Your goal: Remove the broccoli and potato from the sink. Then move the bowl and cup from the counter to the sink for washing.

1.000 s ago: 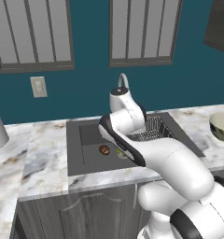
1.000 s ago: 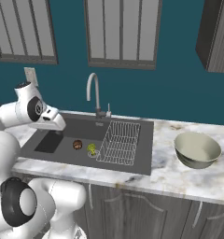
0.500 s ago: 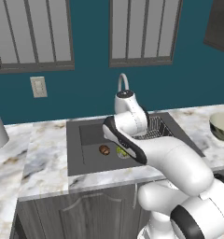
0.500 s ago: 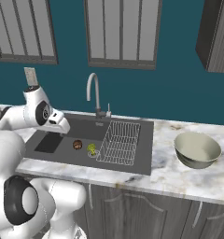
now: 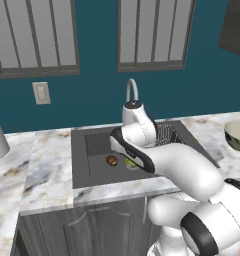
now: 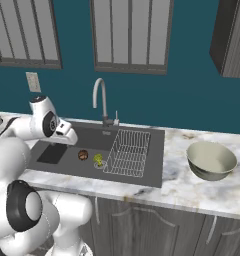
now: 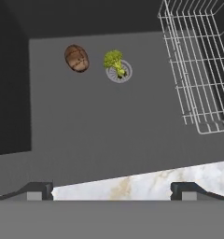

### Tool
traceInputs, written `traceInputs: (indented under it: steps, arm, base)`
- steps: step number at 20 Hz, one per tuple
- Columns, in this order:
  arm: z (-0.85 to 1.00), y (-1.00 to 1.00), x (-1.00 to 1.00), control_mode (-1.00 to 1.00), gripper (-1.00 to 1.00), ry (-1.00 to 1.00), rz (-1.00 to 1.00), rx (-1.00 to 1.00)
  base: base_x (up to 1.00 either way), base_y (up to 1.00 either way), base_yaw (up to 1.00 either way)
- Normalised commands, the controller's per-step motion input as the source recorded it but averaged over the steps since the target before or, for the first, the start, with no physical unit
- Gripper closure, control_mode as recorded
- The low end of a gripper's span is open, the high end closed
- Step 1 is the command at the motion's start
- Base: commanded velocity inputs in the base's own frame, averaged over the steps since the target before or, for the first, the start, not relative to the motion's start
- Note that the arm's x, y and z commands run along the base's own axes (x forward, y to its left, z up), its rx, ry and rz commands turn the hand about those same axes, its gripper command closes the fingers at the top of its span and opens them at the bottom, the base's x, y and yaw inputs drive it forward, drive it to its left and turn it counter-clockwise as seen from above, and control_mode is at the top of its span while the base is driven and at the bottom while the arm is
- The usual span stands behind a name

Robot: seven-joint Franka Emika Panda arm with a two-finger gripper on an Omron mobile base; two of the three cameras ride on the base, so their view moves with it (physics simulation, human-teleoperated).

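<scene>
Hovering with gripper [image 7: 112, 189] spread wide and empty, well short of broccoli [image 7: 114, 60] on the drain, potato [image 7: 77, 58] just beside it.

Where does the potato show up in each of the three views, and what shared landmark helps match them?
Left base view: the potato lies on the sink floor, left of centre, just left of the arm.
Right base view: the potato sits left of centre, left of the wire rack.
Hand view: the potato is at upper left.
Shared landmark: the broccoli over the drain, right beside it.
</scene>
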Motion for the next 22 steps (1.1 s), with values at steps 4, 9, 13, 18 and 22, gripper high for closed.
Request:
traceInputs:
  steps: [4,9,13,18,22]
  arm:
    - [-0.16,0.00,0.19,-1.00,-1.00,0.00,0.00,0.00]
    - [-0.14,0.00,0.18,-1.00,-1.00,0.00,0.02,0.00]
    - [-0.14,0.00,0.11,-1.00,-1.00,0.00,0.07,0.00]
    - [-0.13,0.00,0.03,-1.00,-1.00,0.00,0.10,0.00]
    - [-0.12,0.00,0.03,-1.00,-1.00,0.00,0.12,0.00]
  base:
    - [0.00,0.00,0.00]
    - [0.00,0.00,0.00]
    - [0.00,0.00,0.00]
    - [0.00,0.00,0.00]
    - [0.00,0.00,0.00]
